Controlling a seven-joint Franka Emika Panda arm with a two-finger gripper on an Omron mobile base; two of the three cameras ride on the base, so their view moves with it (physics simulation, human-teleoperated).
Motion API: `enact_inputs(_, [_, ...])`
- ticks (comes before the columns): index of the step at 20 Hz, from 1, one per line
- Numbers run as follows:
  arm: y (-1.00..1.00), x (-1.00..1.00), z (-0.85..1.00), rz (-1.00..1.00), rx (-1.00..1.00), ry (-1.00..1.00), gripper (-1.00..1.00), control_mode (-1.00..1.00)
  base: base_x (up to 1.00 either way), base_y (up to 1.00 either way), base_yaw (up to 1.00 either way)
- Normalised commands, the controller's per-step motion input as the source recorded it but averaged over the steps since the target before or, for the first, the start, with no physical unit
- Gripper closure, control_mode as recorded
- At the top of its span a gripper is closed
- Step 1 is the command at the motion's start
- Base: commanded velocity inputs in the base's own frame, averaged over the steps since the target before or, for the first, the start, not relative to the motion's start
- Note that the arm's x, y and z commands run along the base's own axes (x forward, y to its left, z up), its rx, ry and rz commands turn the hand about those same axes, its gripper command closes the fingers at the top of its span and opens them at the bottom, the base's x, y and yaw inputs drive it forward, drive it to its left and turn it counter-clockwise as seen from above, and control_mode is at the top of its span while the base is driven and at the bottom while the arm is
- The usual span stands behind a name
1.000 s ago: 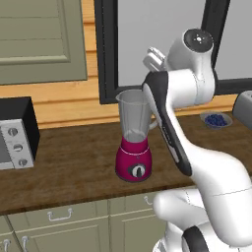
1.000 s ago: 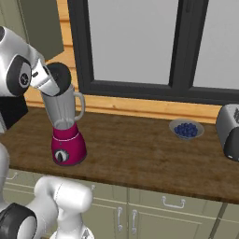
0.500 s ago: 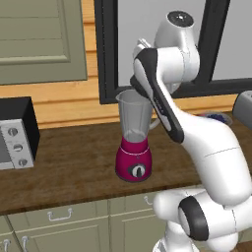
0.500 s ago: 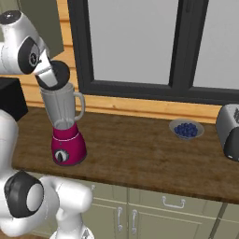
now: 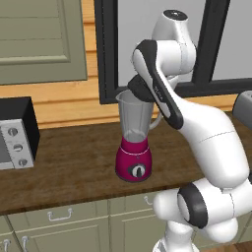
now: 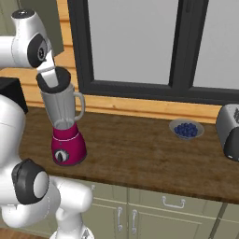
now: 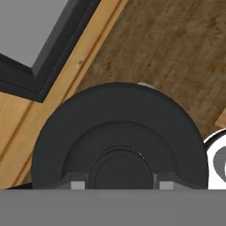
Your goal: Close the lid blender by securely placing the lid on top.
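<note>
The blender (image 5: 134, 147) stands upright on the wooden counter (image 5: 69, 167), in front of the dark-framed window (image 6: 135, 46). Its magenta rounded base carries a round black-and-white dial facing the near edge, and above it rises a tall, clear grey jar that widens toward the rim, with a handle on its right side. The lid (image 7: 119, 139) is a round, dark grey-black cap with a low raised centre. It sits tilted right at the jar's rim, held in the closed pincer (image 7: 118, 184); whether it touches the rim I cannot tell. Further right on the counter lies a small bowl of blueberries (image 6: 186, 129).
</note>
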Motion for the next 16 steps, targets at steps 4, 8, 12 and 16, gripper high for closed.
enact_inputs(4, [0.06,0.0,-0.24,0.0,0.0,0.02,1.0,-1.0,0.0,0.0,0.0])
enact_inputs(8, [0.05,0.04,-0.04,0.0,0.0,0.04,1.0,-1.0,0.0,0.0,0.0])
enact_inputs(12, [0.04,0.14,0.0,0.0,0.0,0.01,1.0,-1.0,0.0,0.0,0.0])
enact_inputs(16, [0.08,0.18,0.0,0.0,0.0,0.0,1.0,-1.0,0.0,0.0,0.0])
